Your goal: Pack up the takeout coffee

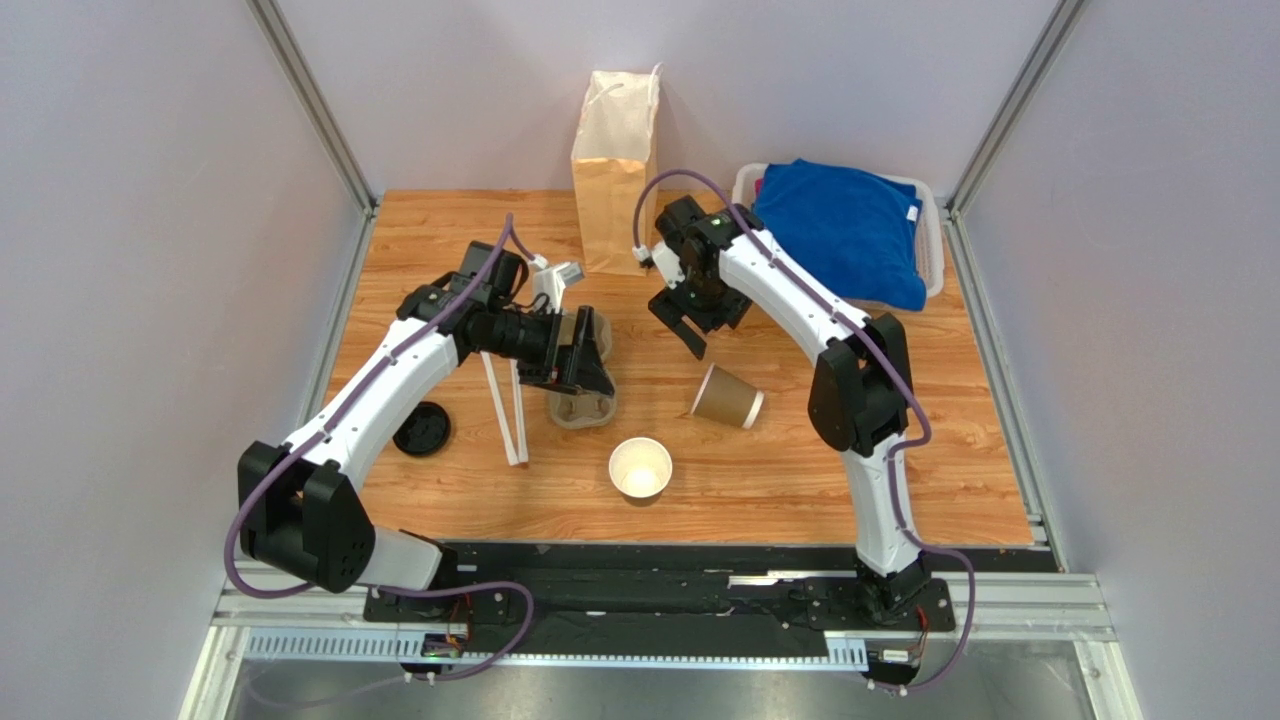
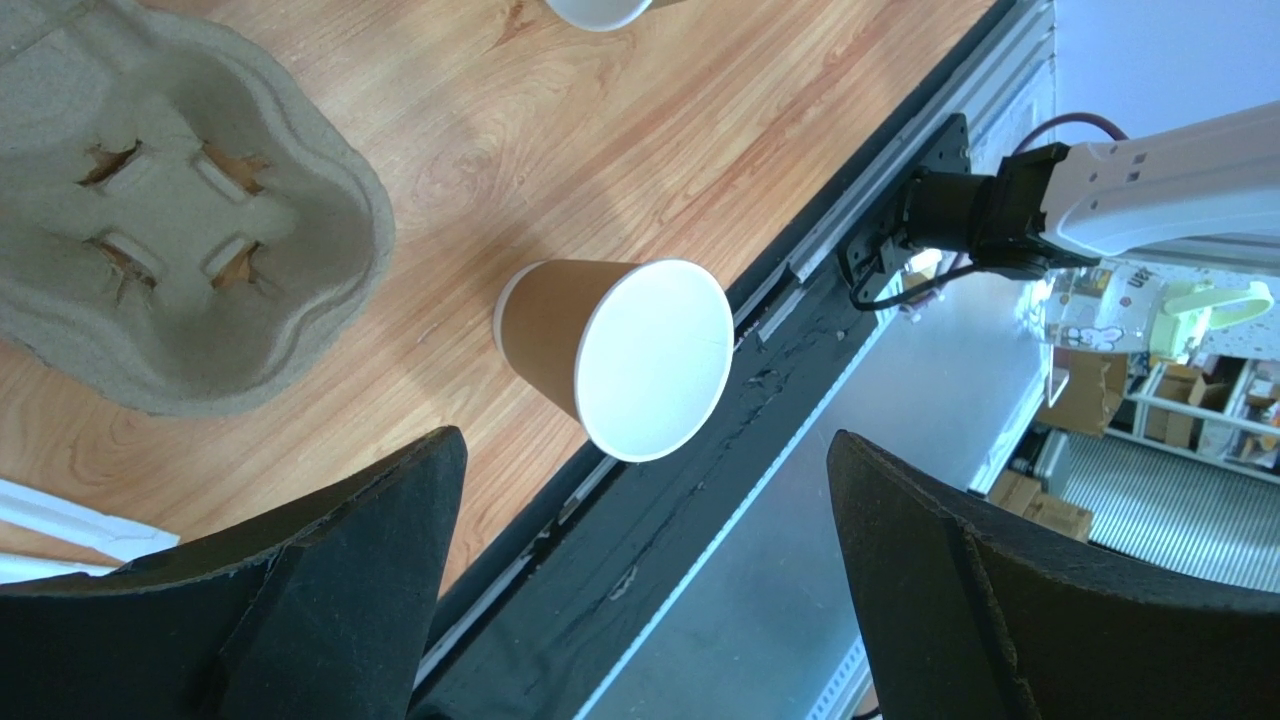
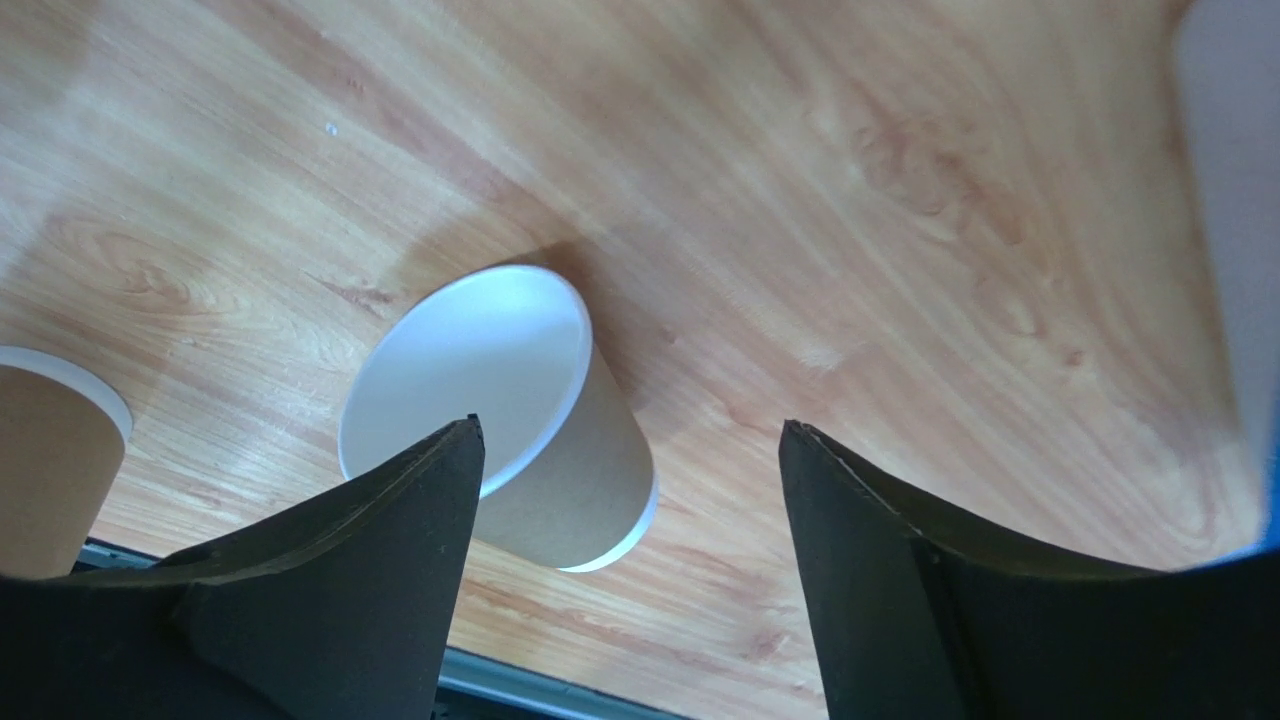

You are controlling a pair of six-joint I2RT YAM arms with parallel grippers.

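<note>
Both grippers' jaws spread: right gripper (image 1: pixel 685 327) just upper left of a brown paper cup (image 1: pixel 727 398) lying sideways at frame centre, left gripper (image 1: pixel 598 360) over the cardboard carrier (image 1: pixel 571 410).

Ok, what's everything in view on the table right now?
upright cup: one, brown, lidless, near centre
tipped cup: one, brown, lidless, on its side, centre-right
lid: one, black, left
cup carrier: one, grey, centre-left
sticks: two, white, left of carrier
paper bag: one, tan, back centre
bin: one, white, back right
cloth: one, blue, in bin
left gripper: one, black, open, over carrier
right gripper: one, black, open, behind tipped cup
</note>
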